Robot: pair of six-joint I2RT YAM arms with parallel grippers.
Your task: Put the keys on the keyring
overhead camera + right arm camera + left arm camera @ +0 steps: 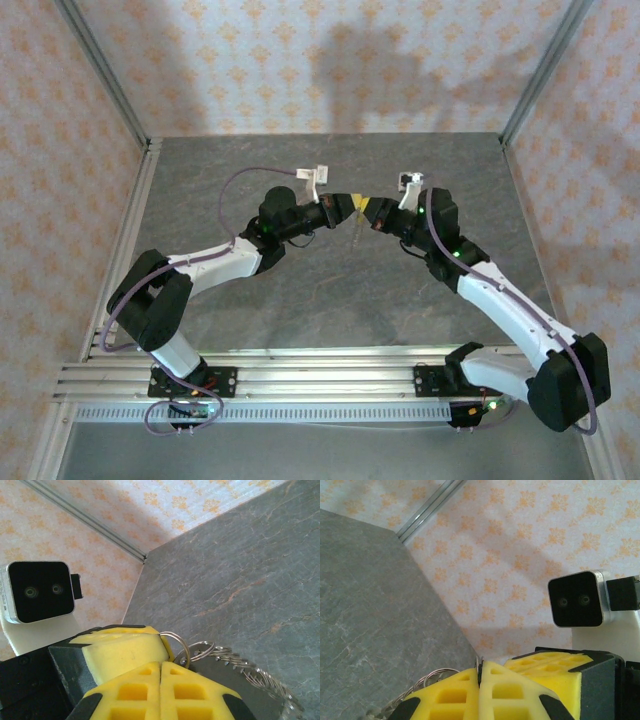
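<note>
Seen from above, the two arms reach in from 7 and 5 o'clock and meet nose to nose just past the middle of the grey surface (300, 300), toward 1 o'clock. A thin strand (357, 236) hangs from the meeting point toward 6 o'clock, too fine there to tell what it is. In the left wrist view the left fingers (452, 695) are clenched, their yellow pads pressed flat against each other. A sliver of metal shows at the top of the seam, though what it is cannot be made out. Loops of grey wire spill out at their 9 o'clock side, down toward the surface. The right fingers (192, 692) are likewise clenched pad to pad, and the two sets of tips touch or nearly touch. In the right wrist view the keyring (176, 641) arcs out from the left pad, beside the tips of the right fingers, at 1 o'clock. The left fingers therefore appear to pinch its wire, with a second loop just beside it at 1 o'clock. From there the beaded chain (252, 675) trails toward 4 o'clock, held off the surface. The key cannot be picked out in any view; if it is there it is hidden between the pads. Each wrist camera faces the other, the right wrist camera (577, 599) at 2 o'clock of the left fingers and the left wrist camera (37, 591) at 10 o'clock of the right fingers.
</note>
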